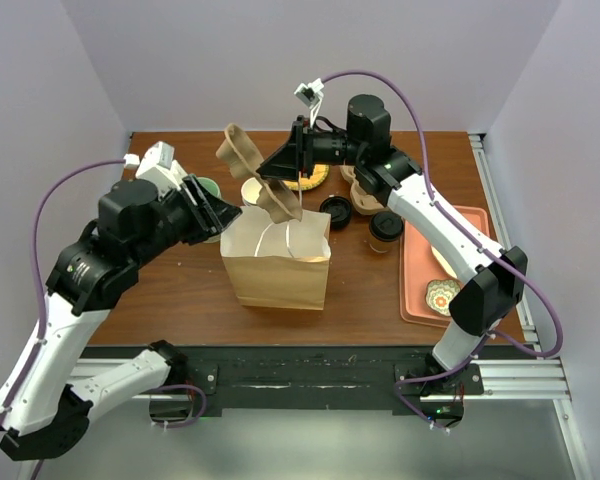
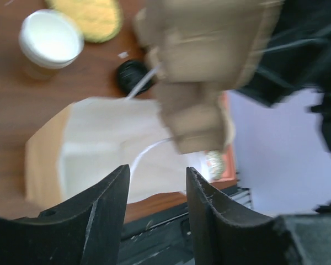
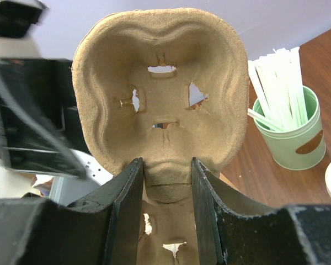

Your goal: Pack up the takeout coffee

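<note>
The takeout coffee (image 1: 384, 227), a brown cup with a black lid, stands on the table right of the open paper bag (image 1: 275, 265). My right gripper (image 1: 292, 163) is shut on a moulded pulp cup carrier (image 1: 252, 172), which hangs tilted above the bag's mouth. In the right wrist view the jaws of the right gripper (image 3: 166, 165) pinch the narrow middle of the carrier (image 3: 160, 83). My left gripper (image 1: 218, 214) hovers at the bag's left edge. In the left wrist view the left gripper (image 2: 157, 176) stands open and empty above the bag (image 2: 99, 149).
A loose black lid (image 1: 335, 210) and another brown pulp carrier sit behind the bag. The green cup of white sticks (image 3: 289, 132) is back left, by a white-lidded cup (image 2: 51, 40) and a yellow plate (image 1: 312, 180). An orange tray (image 1: 420, 290) lies right.
</note>
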`<act>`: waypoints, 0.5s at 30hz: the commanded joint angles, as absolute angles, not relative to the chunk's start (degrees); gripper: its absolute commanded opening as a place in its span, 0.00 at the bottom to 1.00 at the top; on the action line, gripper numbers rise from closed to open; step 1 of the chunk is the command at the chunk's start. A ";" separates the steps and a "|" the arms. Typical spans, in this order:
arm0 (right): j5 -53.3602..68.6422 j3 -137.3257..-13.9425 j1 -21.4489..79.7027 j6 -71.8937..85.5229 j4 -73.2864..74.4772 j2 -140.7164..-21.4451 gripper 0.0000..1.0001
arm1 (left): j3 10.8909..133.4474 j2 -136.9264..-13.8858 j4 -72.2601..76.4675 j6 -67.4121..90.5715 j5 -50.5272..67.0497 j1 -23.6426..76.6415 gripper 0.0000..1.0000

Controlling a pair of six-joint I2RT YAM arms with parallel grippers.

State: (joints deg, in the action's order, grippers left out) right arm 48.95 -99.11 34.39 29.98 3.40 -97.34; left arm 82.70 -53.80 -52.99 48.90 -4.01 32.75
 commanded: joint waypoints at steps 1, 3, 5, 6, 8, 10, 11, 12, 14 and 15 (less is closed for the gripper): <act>48.78 -99.75 34.54 30.41 1.76 -94.57 0.22 | 79.46 -53.87 -36.84 44.56 6.93 32.78 0.48; 48.69 -99.84 34.45 30.50 1.76 -94.57 0.22 | 76.92 -54.67 -34.55 44.30 8.52 32.70 0.47; 48.69 -99.84 34.54 30.85 1.58 -94.57 0.22 | 75.68 -55.28 -34.02 44.47 8.18 32.70 0.47; 48.60 -99.84 34.45 30.85 1.50 -94.57 0.22 | 74.89 -55.46 -33.93 44.21 7.39 32.70 0.44; 48.52 -100.02 34.37 30.94 1.58 -94.57 0.22 | 74.88 -56.68 -36.45 44.90 5.29 32.70 0.37; 48.43 -100.11 34.37 30.94 1.49 -94.48 0.22 | 75.06 -57.39 -37.61 44.82 2.64 32.69 0.25; 48.25 -100.19 34.37 30.94 1.58 -94.57 0.22 | 75.15 -58.09 -39.01 45.43 1.77 32.70 0.20; 48.34 -100.20 34.37 31.02 1.58 -94.48 0.22 | 75.23 -58.53 -39.81 45.79 0.28 32.61 0.12; 48.34 -100.20 34.45 30.85 1.67 -94.48 0.22 | 74.80 -59.23 -39.47 45.79 0.44 32.61 0.07; 48.17 -100.11 34.45 30.76 1.84 -94.40 0.22 | 74.19 -59.41 -39.20 45.97 0.61 32.61 0.01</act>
State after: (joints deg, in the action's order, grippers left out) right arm 48.86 -99.11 34.39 30.48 3.36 -97.34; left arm 74.96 -59.48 -39.97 45.93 2.50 32.75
